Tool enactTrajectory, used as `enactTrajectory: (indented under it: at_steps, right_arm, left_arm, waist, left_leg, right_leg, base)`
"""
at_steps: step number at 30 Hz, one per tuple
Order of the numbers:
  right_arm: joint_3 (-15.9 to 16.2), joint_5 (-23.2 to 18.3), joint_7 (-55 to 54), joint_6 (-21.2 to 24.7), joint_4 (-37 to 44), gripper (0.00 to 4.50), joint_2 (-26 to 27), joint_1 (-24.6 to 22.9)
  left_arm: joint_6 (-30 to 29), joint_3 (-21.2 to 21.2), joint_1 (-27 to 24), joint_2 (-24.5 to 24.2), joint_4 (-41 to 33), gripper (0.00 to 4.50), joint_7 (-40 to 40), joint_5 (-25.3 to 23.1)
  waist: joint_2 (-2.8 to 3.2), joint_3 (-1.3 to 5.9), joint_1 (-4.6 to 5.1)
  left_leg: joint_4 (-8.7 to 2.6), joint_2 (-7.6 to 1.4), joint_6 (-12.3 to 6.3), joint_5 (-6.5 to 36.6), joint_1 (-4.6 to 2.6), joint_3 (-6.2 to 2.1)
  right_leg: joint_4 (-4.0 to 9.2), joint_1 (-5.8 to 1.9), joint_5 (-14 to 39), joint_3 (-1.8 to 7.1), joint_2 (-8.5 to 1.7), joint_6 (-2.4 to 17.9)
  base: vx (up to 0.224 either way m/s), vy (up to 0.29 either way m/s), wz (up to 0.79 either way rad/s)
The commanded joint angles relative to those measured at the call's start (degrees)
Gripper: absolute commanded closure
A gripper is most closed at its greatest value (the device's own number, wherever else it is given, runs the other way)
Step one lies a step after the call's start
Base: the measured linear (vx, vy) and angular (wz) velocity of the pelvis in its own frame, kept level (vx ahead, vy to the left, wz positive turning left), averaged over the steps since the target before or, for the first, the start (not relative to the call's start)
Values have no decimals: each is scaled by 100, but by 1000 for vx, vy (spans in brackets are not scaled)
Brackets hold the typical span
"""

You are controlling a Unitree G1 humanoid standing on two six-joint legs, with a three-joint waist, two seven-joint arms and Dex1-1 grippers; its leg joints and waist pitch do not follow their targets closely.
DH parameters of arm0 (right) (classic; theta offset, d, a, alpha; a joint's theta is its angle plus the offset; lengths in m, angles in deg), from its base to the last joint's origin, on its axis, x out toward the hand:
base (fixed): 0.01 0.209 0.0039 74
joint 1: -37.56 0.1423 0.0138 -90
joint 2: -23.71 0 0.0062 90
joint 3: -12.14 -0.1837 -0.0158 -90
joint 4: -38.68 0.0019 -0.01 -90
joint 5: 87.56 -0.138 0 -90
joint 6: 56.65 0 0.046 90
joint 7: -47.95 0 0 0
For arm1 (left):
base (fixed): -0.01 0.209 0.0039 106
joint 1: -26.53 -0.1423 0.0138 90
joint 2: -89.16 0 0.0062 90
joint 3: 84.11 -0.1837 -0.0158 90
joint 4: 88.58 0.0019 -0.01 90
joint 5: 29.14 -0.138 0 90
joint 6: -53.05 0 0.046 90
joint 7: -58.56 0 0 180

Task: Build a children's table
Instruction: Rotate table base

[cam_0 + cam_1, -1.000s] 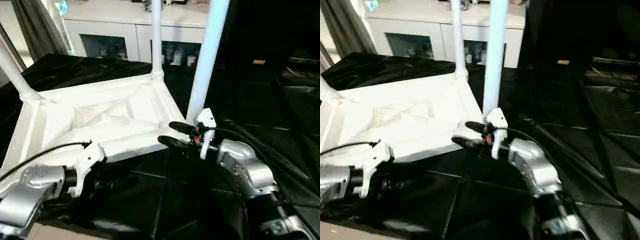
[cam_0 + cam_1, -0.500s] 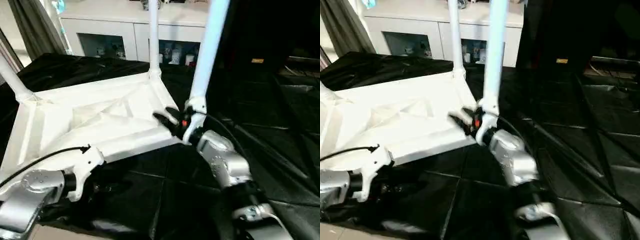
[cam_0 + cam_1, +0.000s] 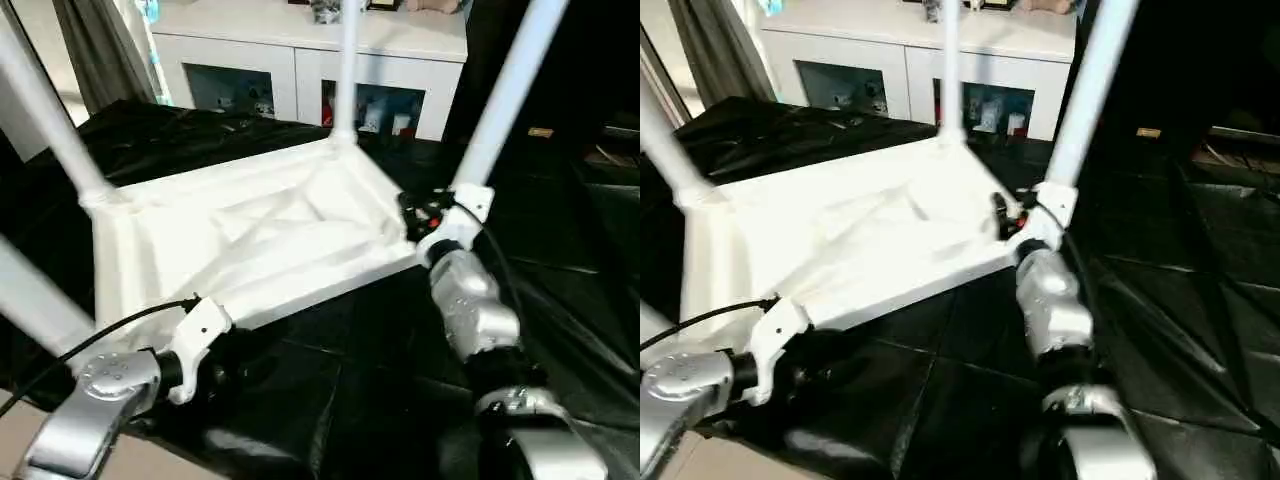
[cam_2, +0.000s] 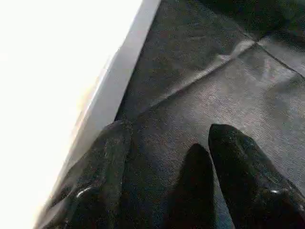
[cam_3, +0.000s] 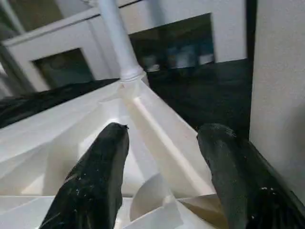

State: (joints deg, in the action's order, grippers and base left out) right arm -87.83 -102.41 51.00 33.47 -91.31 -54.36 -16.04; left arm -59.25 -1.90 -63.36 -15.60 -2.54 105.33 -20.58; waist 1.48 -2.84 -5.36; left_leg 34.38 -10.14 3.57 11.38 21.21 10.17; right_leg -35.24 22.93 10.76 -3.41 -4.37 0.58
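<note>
Lying upturned on black sheeting (image 3: 560,330), children's table (image 3: 260,240), white cabinet (image 3: 300,60) behind, left pincer spread, empty, right one nearly closed.

**No readable text**

I can read no words, numbers, brands or signs here. The children's table (image 3: 250,235) carries no visible lettering, and small items behind the cabinet's (image 3: 300,60) glass doors are too small to read.

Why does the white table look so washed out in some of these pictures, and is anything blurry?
In the left wrist view the table top is overexposed to flat white, its edge soft beside the left gripper. In the left eye view the near legs smear with blur, and the black sheet shows glare streaks. The right wrist view is sharper, its nearest leg soft.
</note>
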Motion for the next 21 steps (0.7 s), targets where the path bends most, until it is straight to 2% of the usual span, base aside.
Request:
enactTrajectory:
  at_steps: [1, 2, 3, 4, 5, 6, 7, 9, 15, 17, 18, 20, 21]
  right_arm:
    - [-483, 45, -337, -235, -104, 185, -328, 75]
    - [-580, 60, -388, -328, -270, 185, -493, 156]
    - [-600, 68, -393, -354, -322, 185, -539, 180]
    - [-607, 71, -395, -363, -340, 185, -555, 189]
    - [-754, 83, -446, -483, -542, 185, -905, 278]
    - [-754, 83, -446, -483, -542, 185, -905, 278]
    - [-781, 86, -460, -508, -579, 185, -984, 293]
    - [-816, 70, -457, -582, -679, 185, -1172, 319]
    - [-910, 121, -393, -769, -1069, 185, -1596, 377]
    - [-920, 129, -322, -789, -1150, 185, -1662, 395]
    - [-869, 166, -176, -782, -1183, 185, -1708, 410]
    - [-696, 201, 311, -746, -1204, 185, -1766, 433]
    - [-619, 197, 528, -725, -1178, 185, -1761, 431]
  left_arm:
    - [43, 27, -67, -50, 110, 153, -168, -128]
    - [82, 4, -101, -39, 125, 153, -193, -168]
    - [99, -9, -110, -43, 133, 153, -199, -181]
    - [105, -13, -114, -45, 135, 153, -201, -186]
    - [181, -44, -141, -21, 133, 153, -232, -197]
    - [181, -44, -141, -21, 133, 153, -232, -197]
    - [194, -46, -142, -10, 131, 153, -241, -195]
    - [225, -67, -145, 15, 131, 153, -248, -212]
    - [375, -153, -240, 9, 74, 153, -49, -127]
    - [436, -156, -286, -10, 18, 153, 65, -43]
    - [469, -126, -353, -50, -48, 153, 197, 68]
    - [517, 2, -518, -138, -156, 153, 415, 290]
    - [580, 72, -585, -181, -163, 153, 481, 350]
  waist:
    - [5, 348, 43]
    - [4, 352, 28]
    - [-19, 354, 31]
    - [-9, 362, 16]
    - [-27, 359, 21]
    - [-30, 363, 18]
    - [-32, 361, 12]
    - [-50, 365, 10]
    - [-64, 355, 58]
    - [-59, 357, 66]
    - [-45, 357, 73]
    - [-68, 358, 84]
    - [-58, 360, 103]
  left_leg:
    - [-445, -244, 56, 1215, -148, -43]
    - [-435, -244, 44, 1198, -161, -29]
    - [-436, -239, 15, 1127, -125, -35]
    - [-436, -243, 8, 1091, -118, -40]
    - [-434, -234, -15, 1035, -94, -40]
    - [-430, -231, -19, 1031, -87, -47]
    - [-421, -232, -33, 1042, -100, -32]
    - [-408, -221, -93, 952, -69, -33]
    - [-390, -208, -150, 1034, -53, -31]
    - [-386, -206, -183, 1004, -42, -34]
    - [-387, -206, -203, 991, -39, -39]
    - [-380, -208, -250, 1019, -18, -40]
    - [-373, -204, -284, 1026, -6, -43]
  right_leg:
    - [415, -150, 1296, 287, -334, 924]
    - [411, -133, 1208, 291, -318, 939]
    - [388, -163, 1110, 284, -306, 945]
    - [379, -174, 1071, 279, -314, 944]
    - [369, -187, 1000, 275, -308, 942]
    - [365, -202, 1021, 262, -313, 946]
    - [380, -183, 1019, 270, -310, 940]
    - [373, -213, 983, 271, -320, 925]
    - [408, -215, 1244, 250, -311, 907]
    - [402, -220, 1205, 246, -308, 914]
    - [395, -222, 1190, 241, -309, 945]
    - [392, -236, 1181, 238, -318, 1018]
    - [390, -244, 1159, 233, -321, 1074]
  base:
    - [0, 0, 0]
    - [0, 0, 0]
    - [0, 0, 0]
    - [0, 0, 0]
    - [0, 0, 0]
    - [0, 0, 0]
    - [0, 0, 0]
    - [0, 0, 0]
    - [0, 0, 0]
    - [0, 0, 0]
    - [0, 0, 0]
    - [0, 0, 0]
    - [0, 0, 0]
